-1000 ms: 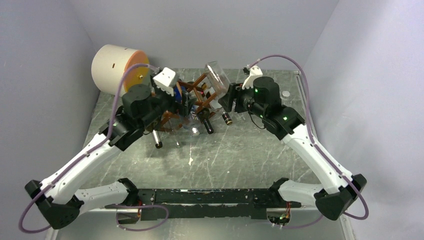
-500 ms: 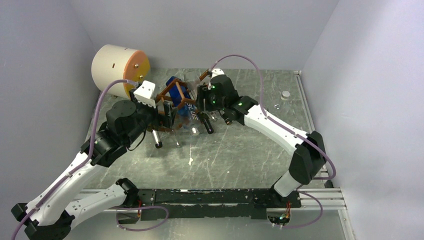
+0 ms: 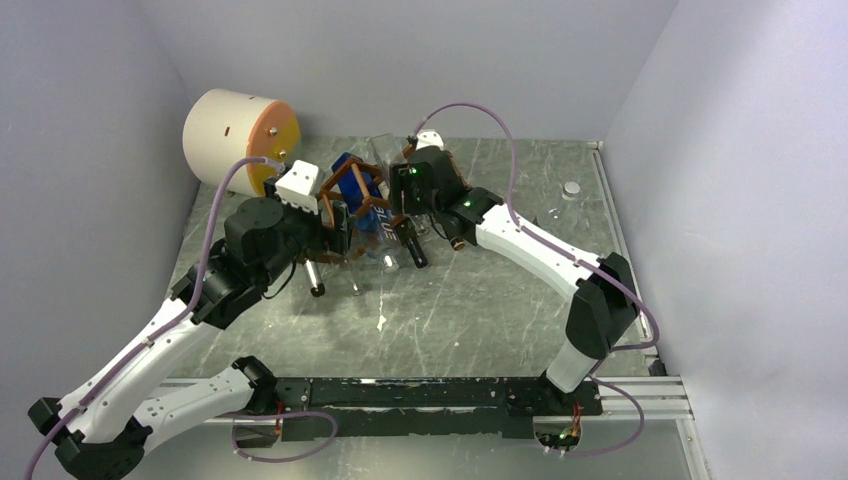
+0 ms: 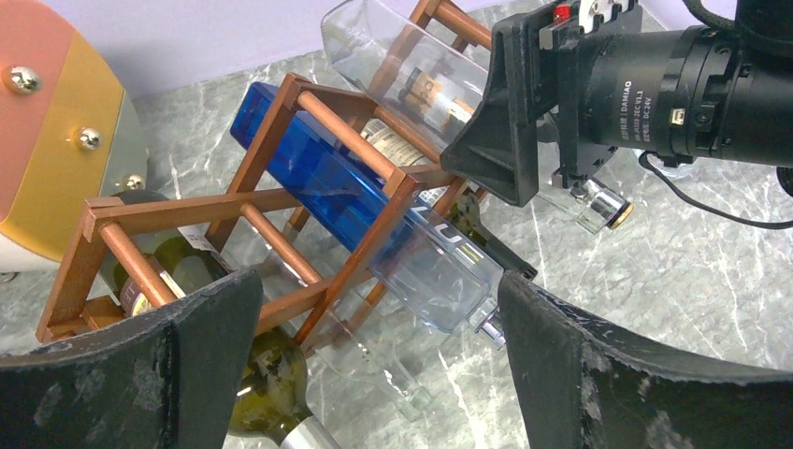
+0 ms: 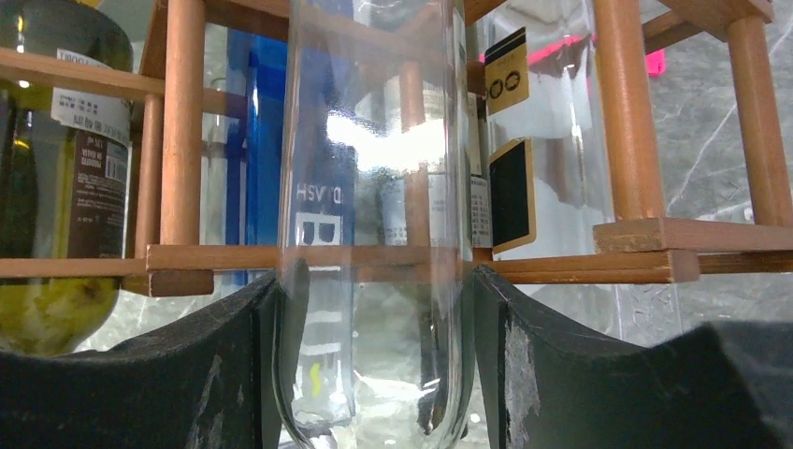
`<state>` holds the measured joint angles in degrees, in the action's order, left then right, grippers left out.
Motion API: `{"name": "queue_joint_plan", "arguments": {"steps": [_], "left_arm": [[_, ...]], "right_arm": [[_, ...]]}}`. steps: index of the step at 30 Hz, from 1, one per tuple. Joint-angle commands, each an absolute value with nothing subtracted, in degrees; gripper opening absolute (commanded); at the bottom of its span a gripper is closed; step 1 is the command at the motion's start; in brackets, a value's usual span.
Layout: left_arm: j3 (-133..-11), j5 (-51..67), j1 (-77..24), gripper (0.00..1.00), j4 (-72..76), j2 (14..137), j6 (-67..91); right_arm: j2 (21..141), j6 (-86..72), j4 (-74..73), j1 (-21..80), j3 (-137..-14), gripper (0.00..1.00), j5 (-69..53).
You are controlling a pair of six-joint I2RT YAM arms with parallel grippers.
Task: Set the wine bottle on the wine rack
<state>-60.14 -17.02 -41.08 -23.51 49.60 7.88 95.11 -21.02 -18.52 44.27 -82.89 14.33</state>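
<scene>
Since the earlier frame, the right arm has moved a little to the left and lower at the wine rack, bringing the wine bottle with it. The left arm has shifted only slightly.

The grey marbled surface carries all items. The cream-and-orange drum lies on its side at 10 o'clock, just beside the rack's left end. The rack, a reddish-brown lattice of thin bars, stands at 11 to 12 o'clock, between the two hands.

Right hand: closed on the clear glass wine bottle, one finger against each side of the glass. In the left wrist view the bottle lies tilted among the rack's upper bars at the far right end, base toward 11 o'clock. Whether the bars bear its weight cannot be told.

Left hand: spread wide, holding nothing, at 6 o'clock of the rack's left half.

The blue bottle lies slanted through a middle cell. The dark green bottle occupies a lower left cell. A small pale round object sits on the surface at 2 o'clock, well apart from the rack.
</scene>
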Motion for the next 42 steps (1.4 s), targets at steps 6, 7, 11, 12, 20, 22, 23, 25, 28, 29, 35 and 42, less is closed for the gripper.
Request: {"name": "queue_joint_plan", "arguments": {"steps": [6, 7, 11, 12, 20, 22, 23, 25, 28, 29, 35, 42], "left_arm": [[-60.9, -16.8, -40.8, 0.99, -22.6, 50.7, 7.6], [-60.9, -16.6, -40.8, 0.99, -22.5, 50.6, 7.6], [-61.2, -16.4, -40.8, 0.99, -22.7, 50.8, 7.6], [-61.2, -16.2, -40.9, 0.99, -22.7, 50.9, 7.6], [-61.8, -15.9, -40.8, 0.99, -23.3, 52.0, 7.6], [-61.8, -15.9, -40.8, 0.99, -23.4, 52.2, 7.7], [-61.8, -15.9, -40.8, 0.99, -23.4, 52.3, 7.6], [-61.9, -16.0, -40.8, 0.99, -23.5, 52.4, 7.7], [-61.9, -16.2, -40.9, 0.99, -23.5, 52.3, 7.7], [-62.0, -16.2, -40.8, 0.99, -23.5, 52.2, 7.7], [-62.1, -15.9, -40.9, 0.99, -23.3, 51.8, 8.1], [-61.2, -13.0, -40.8, 0.99, -22.2, 51.0, 7.9]], "right_arm": [[97.5, -15.9, -20.7, 45.7, -87.6, 0.36, 17.3], [97.6, -15.8, -21.1, 45.8, -87.7, 0.42, 17.8], [96.6, -15.8, -20.8, 45.8, -86.6, 0.57, 19.0], [96.2, -15.7, -20.4, 45.8, -86.2, 0.59, 18.9], [95.0, -15.2, -19.2, 45.8, -85.1, 0.76, 17.5], [94.9, -15.1, -19.2, 45.8, -85.2, 0.78, 17.7], [94.8, -14.9, -19.2, 45.8, -85.2, 0.79, 17.6], [94.5, -14.8, -19.1, 45.7, -85.2, 0.79, 17.7], [93.7, -14.9, -18.8, 45.8, -85.3, 0.79, 18.1], [93.5, -15.1, -18.7, 45.8, -85.3, 0.8, 18.1], [90.0, -15.9, -17.1, 45.5, -84.5, 0.8, 19.9], [81.8, -15.7, -18.4, 43.5, -80.7, 0.8, 30.9]]}}
